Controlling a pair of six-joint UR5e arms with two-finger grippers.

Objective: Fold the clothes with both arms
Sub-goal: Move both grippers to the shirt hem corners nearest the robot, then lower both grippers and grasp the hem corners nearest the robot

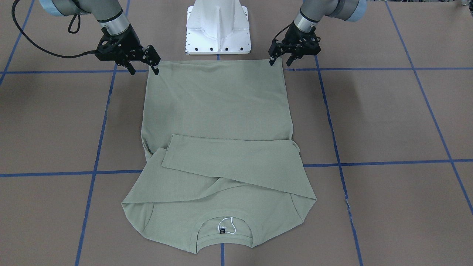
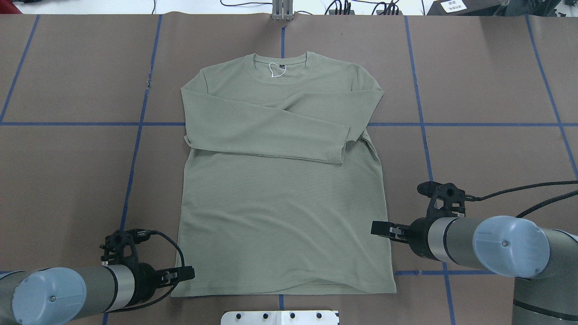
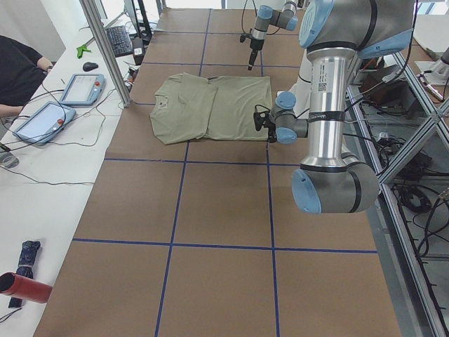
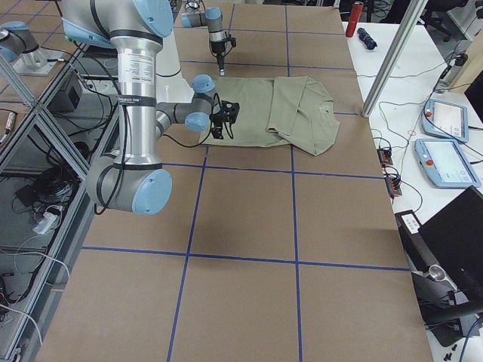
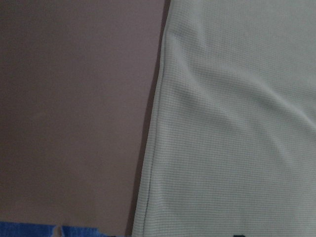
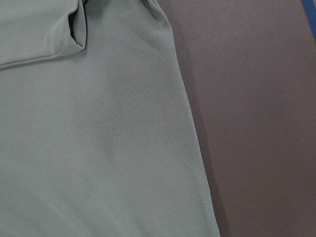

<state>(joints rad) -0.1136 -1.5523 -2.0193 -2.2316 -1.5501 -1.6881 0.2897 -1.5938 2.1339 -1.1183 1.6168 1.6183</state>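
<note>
Shirt [image 2: 280, 216] runs twelve-to-six overhead; left gripper [image 2: 189, 273] at its seven-o'clock hem corner, right gripper [image 2: 377, 229] at four, jaws released.

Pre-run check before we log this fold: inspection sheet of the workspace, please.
surface: brown table cover with blue tape grid, lying flat.
job's things: green shirt spread flat, sleeves folded across the chest, collar away from the robot.
clutter: nothing seen.
grippers: left gripper and right gripper both open, each near a hem corner; cannot tell if the fingers touch the cloth.
cables: black cables loop at each wrist.
surroundings: white pedestal base; two tablets, a person's arm and a red cylinder at the side bench.
</note>
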